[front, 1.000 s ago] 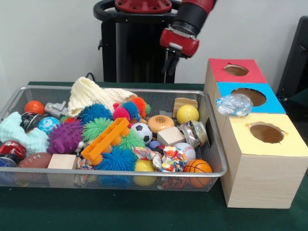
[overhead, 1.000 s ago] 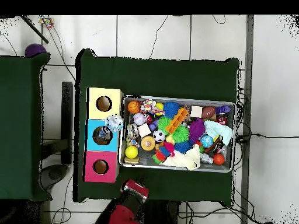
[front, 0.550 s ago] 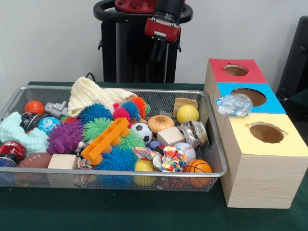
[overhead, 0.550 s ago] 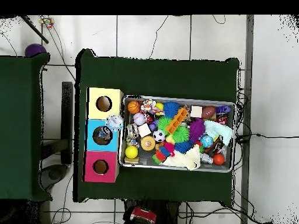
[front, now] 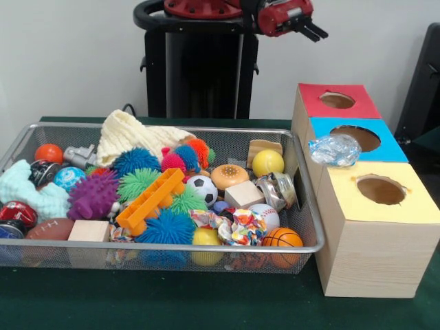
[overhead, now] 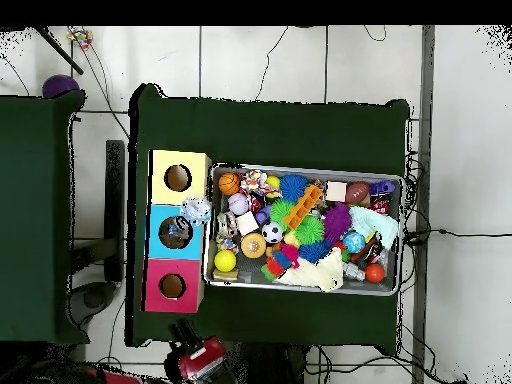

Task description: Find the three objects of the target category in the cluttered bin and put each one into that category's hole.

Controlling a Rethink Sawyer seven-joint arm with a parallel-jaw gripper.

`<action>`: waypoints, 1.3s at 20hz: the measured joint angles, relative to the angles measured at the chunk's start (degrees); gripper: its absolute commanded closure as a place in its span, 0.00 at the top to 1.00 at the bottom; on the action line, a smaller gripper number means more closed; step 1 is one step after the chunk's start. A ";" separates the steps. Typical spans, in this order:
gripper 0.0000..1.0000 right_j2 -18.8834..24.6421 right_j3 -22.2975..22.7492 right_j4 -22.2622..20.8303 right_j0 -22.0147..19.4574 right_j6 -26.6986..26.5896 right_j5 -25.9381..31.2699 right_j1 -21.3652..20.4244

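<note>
1. The gripper (front: 313,31) is high up beside the pedestal, turned sideways and well away from the bin (front: 302,206); its two black fingers (front: 317,27) stand slightly apart with nothing between them
2. In the overhead view the gripper (overhead: 190,362) sits off the green table (overhead: 270,130), below the red box (overhead: 170,286)
3. The wire bin is crowded: a yellow ball (front: 267,163) near the right wall, a soccer ball (front: 201,189) in the middle, a small basketball (front: 282,238) at the front right corner, and a baseball (front: 265,214) just behind it
4. An orange toy rack (front: 150,201) lies tilted across spiky balls in blue (front: 166,227) and green (front: 136,183); a purple spiky ball (front: 93,195) sits to its left
5. A cream knitted cloth (front: 130,136) is heaped at the back, a wooden block (front: 243,194) lies beside a doughnut toy (front: 229,176)
6. Three boxes stand in a row right of the bin: red (front: 335,102), blue box (front: 357,139), yellow box (front: 378,199), each with a round hole on top
7. A crumpled clear plastic wad (front: 335,149) rests on the blue box beside its hole, not in it
</note>
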 measured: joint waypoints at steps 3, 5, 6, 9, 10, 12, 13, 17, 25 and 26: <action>0.00 -3.05 -0.97 -2.62 -2.03 0.00 3.48 1.90; 0.00 -6.20 -0.94 -6.22 -5.37 0.00 9.90 3.04; 0.00 -6.96 -0.89 -7.41 -6.49 0.00 11.81 3.14; 0.00 -9.64 -0.11 -12.89 -12.06 0.00 20.79 2.99; 0.00 -9.98 0.18 -14.03 -13.37 0.00 23.04 2.76; 0.00 -10.23 0.71 -17.07 -16.49 0.00 29.81 1.72; 0.00 -10.22 0.75 -17.86 -17.21 0.00 31.80 1.31; 0.00 -8.46 -1.06 -25.42 -19.17 0.88 53.36 -4.68; 0.00 0.95 -5.92 -46.43 -18.10 8.17 94.69 -22.51; 0.00 3.72 -6.11 -48.41 -19.56 8.97 100.06 -25.51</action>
